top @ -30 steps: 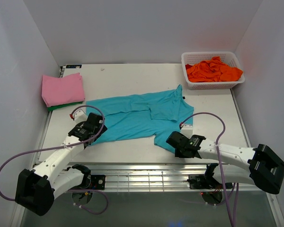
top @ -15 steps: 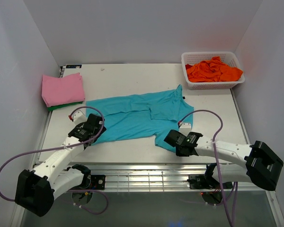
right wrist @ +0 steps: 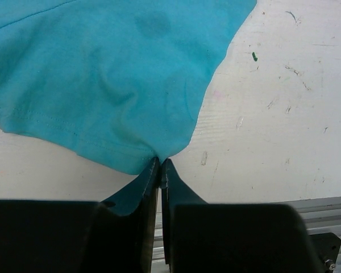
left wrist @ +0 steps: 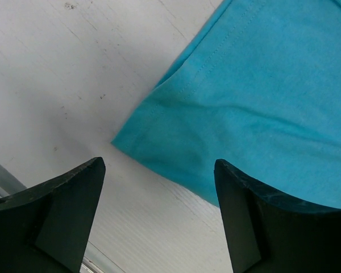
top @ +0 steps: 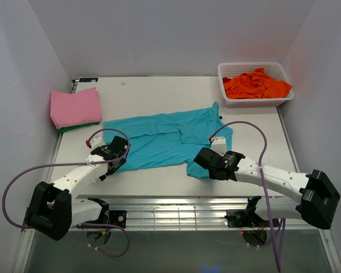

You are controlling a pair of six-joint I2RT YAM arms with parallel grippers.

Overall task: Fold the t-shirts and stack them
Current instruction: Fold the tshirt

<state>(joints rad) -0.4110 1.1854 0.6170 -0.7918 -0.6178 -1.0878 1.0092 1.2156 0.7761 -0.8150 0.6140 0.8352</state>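
Observation:
A teal t-shirt (top: 165,139) lies spread across the middle of the white table (top: 159,94). My left gripper (top: 117,157) is open over the shirt's near left corner (left wrist: 159,148), its fingers (left wrist: 62,210) apart on either side of the hem. My right gripper (top: 203,163) is shut on the shirt's near right corner (right wrist: 125,102), pinching the fabric edge at the fingertips (right wrist: 153,170). A folded pink shirt (top: 75,106) lies on a folded green one at the far left. Orange shirts (top: 256,83) are heaped in a white basket (top: 284,73).
The basket stands at the back right corner. The pink and green stack sits near the left wall. White walls close in the table on three sides. The metal front rail (top: 176,207) runs along the near edge.
The left gripper moved down toward the shirt. The right gripper has lifted its pinched corner a little. The left gripper came over the near left corner.

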